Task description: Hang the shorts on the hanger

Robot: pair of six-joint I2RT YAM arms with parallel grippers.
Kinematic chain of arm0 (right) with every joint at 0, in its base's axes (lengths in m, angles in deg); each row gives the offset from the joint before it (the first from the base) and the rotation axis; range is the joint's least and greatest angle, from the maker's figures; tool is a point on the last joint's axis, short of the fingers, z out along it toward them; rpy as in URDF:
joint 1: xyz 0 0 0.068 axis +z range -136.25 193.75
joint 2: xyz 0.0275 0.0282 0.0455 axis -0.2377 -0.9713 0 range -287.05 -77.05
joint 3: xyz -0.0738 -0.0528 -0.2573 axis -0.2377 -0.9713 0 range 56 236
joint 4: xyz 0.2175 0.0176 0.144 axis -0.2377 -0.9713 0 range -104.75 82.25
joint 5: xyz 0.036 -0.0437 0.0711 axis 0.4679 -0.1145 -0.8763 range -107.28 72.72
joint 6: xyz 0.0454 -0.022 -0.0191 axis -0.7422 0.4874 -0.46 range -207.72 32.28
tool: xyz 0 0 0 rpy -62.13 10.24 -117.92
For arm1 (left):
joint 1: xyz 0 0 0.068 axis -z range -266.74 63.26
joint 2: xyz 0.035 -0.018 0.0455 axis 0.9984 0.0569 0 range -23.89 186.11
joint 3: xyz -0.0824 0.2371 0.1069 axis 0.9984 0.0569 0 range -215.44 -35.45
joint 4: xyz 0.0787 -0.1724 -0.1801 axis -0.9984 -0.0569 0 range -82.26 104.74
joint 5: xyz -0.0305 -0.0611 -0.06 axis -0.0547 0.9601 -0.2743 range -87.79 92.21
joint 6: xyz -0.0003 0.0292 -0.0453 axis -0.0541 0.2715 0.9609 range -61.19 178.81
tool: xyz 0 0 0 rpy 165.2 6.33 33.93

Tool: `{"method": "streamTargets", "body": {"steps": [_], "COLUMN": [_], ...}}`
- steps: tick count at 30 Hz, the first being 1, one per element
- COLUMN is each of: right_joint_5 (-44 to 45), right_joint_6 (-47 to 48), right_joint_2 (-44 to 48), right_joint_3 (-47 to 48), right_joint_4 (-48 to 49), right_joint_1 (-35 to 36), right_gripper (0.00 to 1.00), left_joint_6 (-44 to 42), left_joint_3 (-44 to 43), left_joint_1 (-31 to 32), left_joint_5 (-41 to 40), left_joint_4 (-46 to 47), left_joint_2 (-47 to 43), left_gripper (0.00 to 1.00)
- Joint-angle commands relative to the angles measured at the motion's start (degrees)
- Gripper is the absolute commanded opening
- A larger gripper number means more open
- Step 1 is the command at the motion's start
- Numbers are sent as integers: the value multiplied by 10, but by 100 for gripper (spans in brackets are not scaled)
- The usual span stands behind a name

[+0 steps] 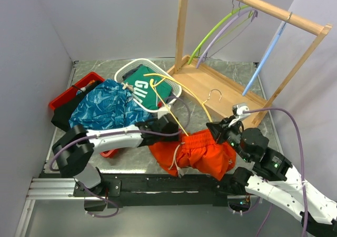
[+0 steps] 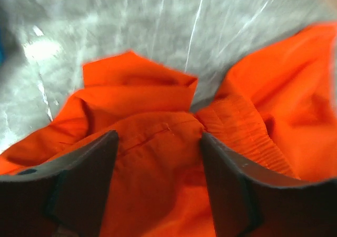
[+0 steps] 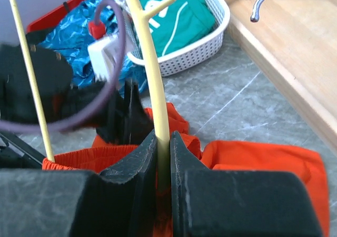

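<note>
The orange-red shorts (image 1: 202,154) hang with their waistband held up over the table's near middle, between the two arms. They fill the left wrist view (image 2: 158,116) and show in the right wrist view (image 3: 258,158). My left gripper (image 1: 171,127) is open, its jaws (image 2: 158,166) spread just over the shorts' fabric beside the gathered waistband. My right gripper (image 1: 218,131) is shut on one arm of the thin yellow hanger (image 1: 185,89), whose rod (image 3: 152,68) rises from between the shut jaws (image 3: 163,152). The hanger's metal hook (image 1: 213,94) lies over the wooden base.
A white basket (image 1: 176,92) holding a green garment (image 1: 145,88) stands behind the shorts. A blue patterned cloth (image 1: 105,109) spills from a red bin (image 1: 73,92) at left. A wooden rack (image 1: 226,87) at right back carries green, purple and light blue hangers.
</note>
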Motion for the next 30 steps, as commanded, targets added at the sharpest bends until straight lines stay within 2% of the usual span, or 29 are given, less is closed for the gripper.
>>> {"method": "streamTargets", "body": {"steps": [1, 3, 4, 5, 9, 16, 19, 23, 26, 30], "right_joint_5": [11, 10, 7, 8, 18, 12, 10, 48, 82, 119], "right_joint_6": [-38, -41, -40, -39, -22, 21, 46, 81, 93, 98], "right_joint_2": [30, 43, 50, 51, 32, -66, -127, -199, -227, -237], "right_joint_3": [-38, -64, -71, -75, -63, 27, 82, 156, 171, 102], "right_joint_4": [76, 96, 103, 109, 134, 166, 178, 173, 177, 226], "right_joint_1": [5, 5, 5, 5, 5, 7, 14, 31, 58, 84], "right_gripper": [0, 0, 0, 0, 0, 0, 0, 0, 0, 0], "left_joint_6": [4, 19, 32, 39, 88, 220, 246, 293, 372, 431], "left_joint_3": [5, 29, 56, 69, 114, 158, 137, 116, 137, 220], "left_joint_1": [43, 54, 54, 54, 54, 51, 42, 30, 30, 30], "left_joint_5": [-33, -24, -17, -12, -29, -218, -285, -370, -374, -349], "left_joint_4": [-17, 6, 16, 24, 26, -53, -101, -173, -258, -298], "left_joint_2": [6, -9, -32, -47, -143, -386, -438, -479, -515, -593], "left_gripper": [42, 20, 4, 1, 1, 1, 1, 1, 1, 1]}}
